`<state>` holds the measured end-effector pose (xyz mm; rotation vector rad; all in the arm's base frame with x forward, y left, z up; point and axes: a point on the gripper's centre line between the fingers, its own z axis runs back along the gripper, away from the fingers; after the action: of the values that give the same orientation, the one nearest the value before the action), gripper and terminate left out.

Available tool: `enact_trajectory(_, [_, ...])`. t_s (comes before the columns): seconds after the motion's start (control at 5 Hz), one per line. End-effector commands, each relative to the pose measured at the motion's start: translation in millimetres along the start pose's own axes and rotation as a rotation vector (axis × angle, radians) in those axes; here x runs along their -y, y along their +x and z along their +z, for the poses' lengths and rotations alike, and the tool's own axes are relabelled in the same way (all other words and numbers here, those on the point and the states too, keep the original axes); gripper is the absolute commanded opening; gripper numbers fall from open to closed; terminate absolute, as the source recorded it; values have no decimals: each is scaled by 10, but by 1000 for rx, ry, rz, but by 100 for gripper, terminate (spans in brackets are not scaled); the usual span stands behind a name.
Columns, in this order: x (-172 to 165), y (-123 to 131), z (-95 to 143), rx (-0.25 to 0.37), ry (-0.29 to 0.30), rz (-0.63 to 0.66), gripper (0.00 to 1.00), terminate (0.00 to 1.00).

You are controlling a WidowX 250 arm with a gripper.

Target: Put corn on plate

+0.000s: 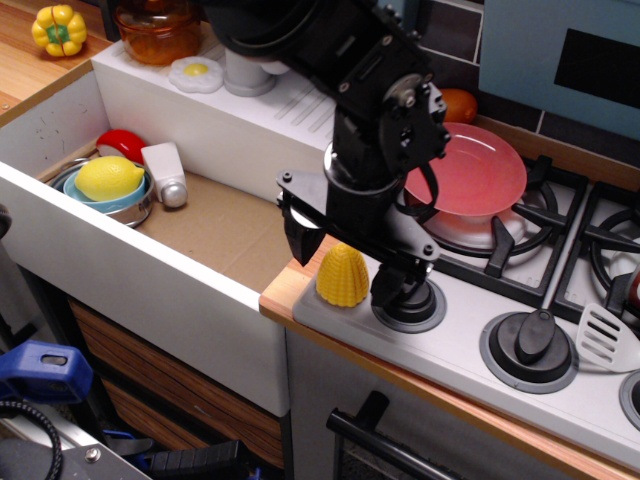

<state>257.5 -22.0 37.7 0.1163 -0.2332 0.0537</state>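
Note:
The yellow bumpy corn (342, 276) stands upright on the front left corner of the stove top, next to a black knob. My gripper (345, 262) is open and low over the corn, one finger (299, 240) to its left and the other finger (392, 285) to its right, the corn between them. I cannot tell whether the fingers touch it. The pink-red plate (470, 168) rests on the left burner behind the gripper, partly hidden by the arm.
A sink (210, 225) lies to the left, holding a lemon (108, 177) in a blue bowl and a small white bottle (166, 172). A yellow pepper (59, 28) sits at the far left. A second stove knob (530, 343) and a spatula (610, 335) are at the right.

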Motion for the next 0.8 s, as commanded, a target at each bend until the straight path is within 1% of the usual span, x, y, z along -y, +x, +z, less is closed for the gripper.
enact_trajectory(0.0, [-78, 64, -25, 5, -4, 4, 0, 0])
enact_trajectory(0.2, [-75, 70, -25, 2, -4, 6, 0, 0])
enact_trajectory(0.4, [-125, 137, 71, -26, -4, -1, 0, 0])
enact_trajectory(0.6, [-161, 345, 365, -10, 75, 0, 0, 0])
